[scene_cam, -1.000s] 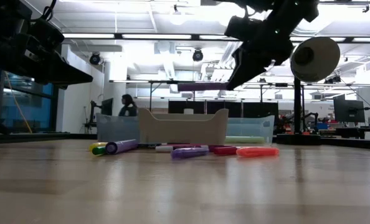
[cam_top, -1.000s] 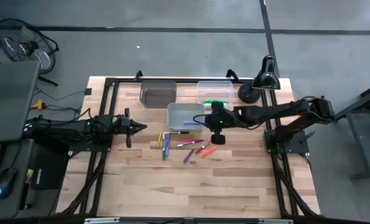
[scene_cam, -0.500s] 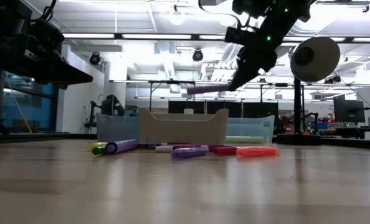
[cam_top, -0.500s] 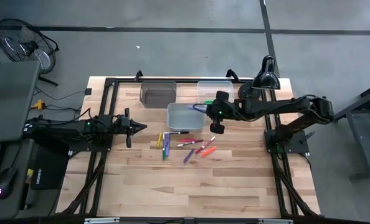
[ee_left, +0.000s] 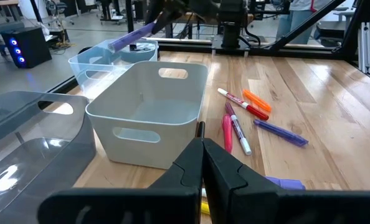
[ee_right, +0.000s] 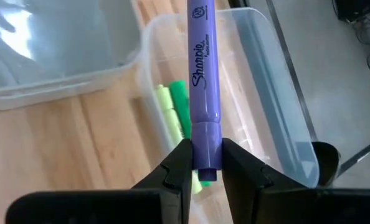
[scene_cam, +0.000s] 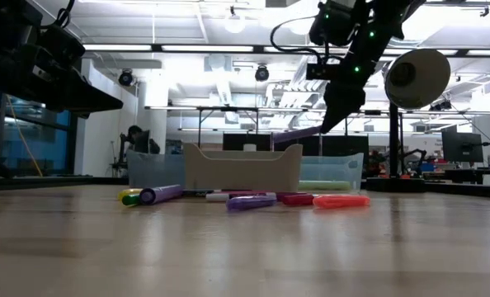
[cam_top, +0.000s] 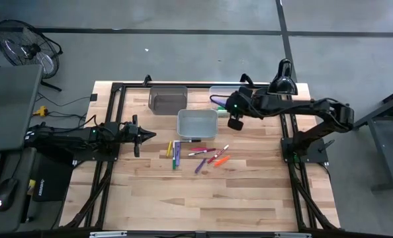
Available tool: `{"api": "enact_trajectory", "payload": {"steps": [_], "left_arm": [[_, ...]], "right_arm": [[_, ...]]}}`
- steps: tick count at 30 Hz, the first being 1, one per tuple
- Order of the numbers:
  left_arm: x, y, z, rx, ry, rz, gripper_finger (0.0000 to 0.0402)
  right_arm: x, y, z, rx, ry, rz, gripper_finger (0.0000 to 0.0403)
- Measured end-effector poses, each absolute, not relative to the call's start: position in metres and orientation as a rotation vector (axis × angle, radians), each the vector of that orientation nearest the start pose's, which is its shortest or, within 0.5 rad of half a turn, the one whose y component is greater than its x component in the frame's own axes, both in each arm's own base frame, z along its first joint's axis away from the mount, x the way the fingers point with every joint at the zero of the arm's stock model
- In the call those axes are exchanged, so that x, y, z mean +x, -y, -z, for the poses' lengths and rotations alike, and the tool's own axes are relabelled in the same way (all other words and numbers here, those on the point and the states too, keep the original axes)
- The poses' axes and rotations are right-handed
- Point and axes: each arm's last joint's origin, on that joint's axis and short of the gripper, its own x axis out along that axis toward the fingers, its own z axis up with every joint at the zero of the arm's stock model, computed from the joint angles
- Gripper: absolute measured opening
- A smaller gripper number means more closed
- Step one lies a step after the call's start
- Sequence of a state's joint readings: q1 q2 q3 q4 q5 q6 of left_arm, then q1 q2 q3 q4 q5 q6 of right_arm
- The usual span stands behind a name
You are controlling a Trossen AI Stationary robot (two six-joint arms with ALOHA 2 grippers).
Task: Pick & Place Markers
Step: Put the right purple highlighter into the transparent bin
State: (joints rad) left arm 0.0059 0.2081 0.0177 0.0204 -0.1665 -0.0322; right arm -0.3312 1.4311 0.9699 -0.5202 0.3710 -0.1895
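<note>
A purple marker [ee_right: 202, 74] hangs in the air over the clear bin [cam_top: 236, 88] at the table's far right, with my right gripper [cam_top: 223, 103] shut on it. Two green markers [ee_right: 180, 109] lie inside that bin. Several more markers [cam_top: 198, 155], purple, red, orange, pink and yellow, lie flat on the wood in front of the white bin [cam_top: 196, 123]. My left gripper [cam_top: 141, 134] waits shut at the table's left, above the wood and pointing toward the white bin. My right gripper pinches the purple marker between its two fingers near one end [ee_right: 202, 148], just past a seam in the barrel. The fingers slant down from the table's right. The rest of the marker sticks out beyond the fingertips, tilted with its free end [scene_cam: 276, 140] lower, clear of the bin.
A dark grey bin [cam_top: 168, 99] stands at the far left of the row, and the white bin sits nearer the middle. A black desk lamp [cam_top: 276, 89] stands right of the clear bin. Bare wood fills the near half of the table.
My right gripper has carried the purple marker from over the white bin toward the table's far edge, and it now hangs over the clear bin. The wrist has turned, and the marker has gone from nearly level to slanting with its free end down.
</note>
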Motion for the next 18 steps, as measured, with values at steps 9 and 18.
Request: {"api": "enact_trajectory", "payload": {"steps": [9, 18], "left_arm": [[0.109, -0.005, -0.154, -0.018, -0.167, -0.175, 0.0001], [0.108, -0.005, -0.154, -0.018, -0.167, -0.175, 0.0001]], "right_arm": [[0.253, 0.125, -0.231, -0.207, -1.095, 0.574, 0.0062], [0.241, 0.15, -0.231, -0.19, -1.105, 0.555, 0.0062]]}}
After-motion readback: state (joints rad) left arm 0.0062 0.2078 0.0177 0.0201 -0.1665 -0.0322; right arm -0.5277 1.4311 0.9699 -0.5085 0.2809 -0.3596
